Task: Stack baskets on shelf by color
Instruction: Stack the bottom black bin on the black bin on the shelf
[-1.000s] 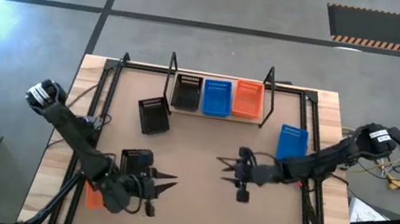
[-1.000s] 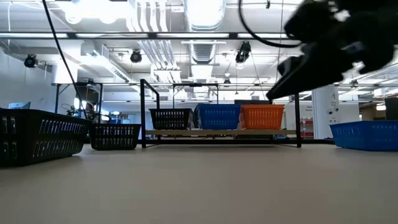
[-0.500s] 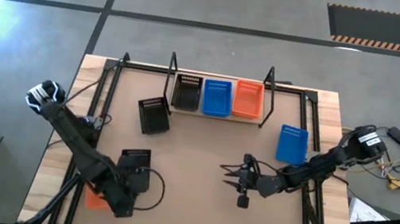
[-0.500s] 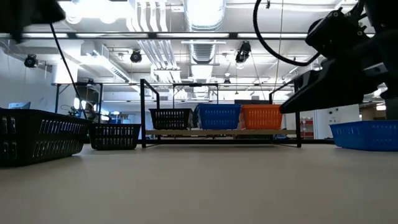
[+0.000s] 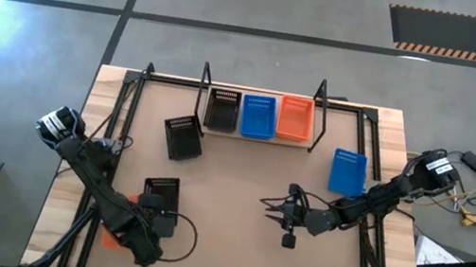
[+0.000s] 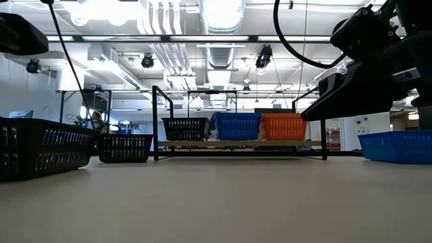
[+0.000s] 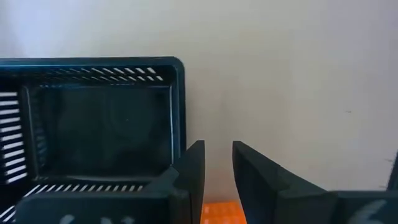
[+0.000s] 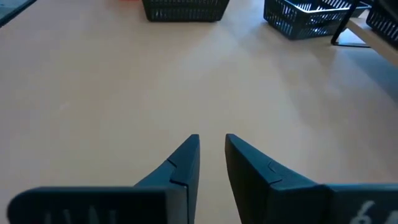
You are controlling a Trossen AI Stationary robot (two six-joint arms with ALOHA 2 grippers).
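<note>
On the shelf [image 5: 255, 134] stand a black basket [image 5: 222, 109], a blue basket [image 5: 258, 116] and an orange basket [image 5: 295, 118], side by side. Loose on the table lie a black basket [image 5: 182, 136], another black basket [image 5: 161, 193], a blue basket [image 5: 347, 170] and an orange basket [image 5: 111, 236], which is half hidden under the left arm. My left gripper [image 7: 217, 152] points down beside the near black basket [image 7: 93, 118], open by a narrow gap, with orange [image 7: 221, 214] showing below it. My right gripper [image 5: 270, 210] hovers mid-table, open and touching nothing.
Black wire uprights [image 5: 204, 85] flank the shelf, and a black frame runs along the table's edges [image 5: 366, 231]. Bare tabletop lies between the two grippers and in front of the shelf [image 6: 223, 196]. Cables trail off the table's right side [image 5: 467, 199].
My left gripper, which pointed toward the table's right, has tipped downward and drawn back toward the table's left, over the near black basket's side. My right gripper has shifted slightly toward the near edge. No basket has moved.
</note>
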